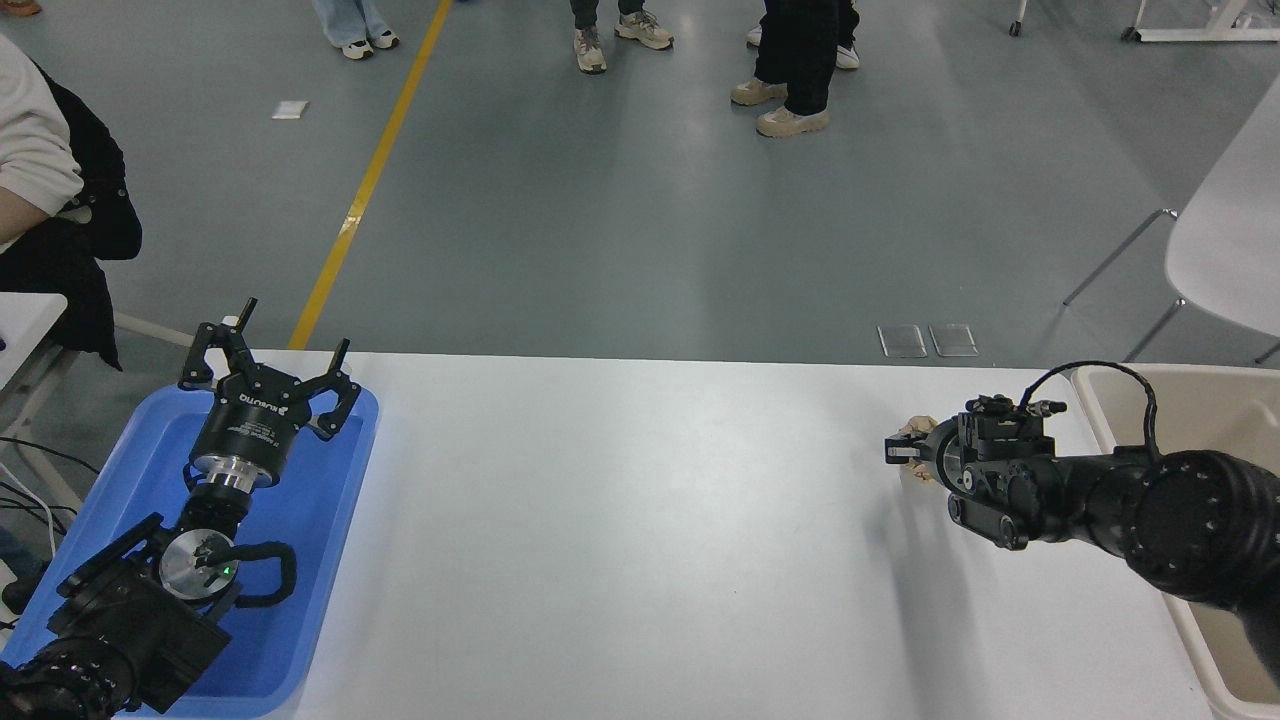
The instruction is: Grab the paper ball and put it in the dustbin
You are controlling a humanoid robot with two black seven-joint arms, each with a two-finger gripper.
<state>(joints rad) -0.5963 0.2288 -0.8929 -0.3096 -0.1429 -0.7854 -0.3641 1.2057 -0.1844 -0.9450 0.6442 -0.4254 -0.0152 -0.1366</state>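
Note:
The paper ball (914, 430) is a small tan crumpled wad near the table's right end, mostly hidden by my right gripper (900, 450). The gripper is shut on the ball and holds it a little above the white table (640, 520), pointing left. The dustbin (1092, 388), beige with a pale cream rim, stands just off the table's right edge, behind and to the right of the gripper. My left gripper (272, 352) is open and empty, parked over the blue tray at the lower left.
The shallow blue tray (330, 520) lies on the table's left end under the left arm. A person sits at the far left (40, 170). Several people's legs stand on the floor beyond the table. A white chair (1220, 240) stands at the right.

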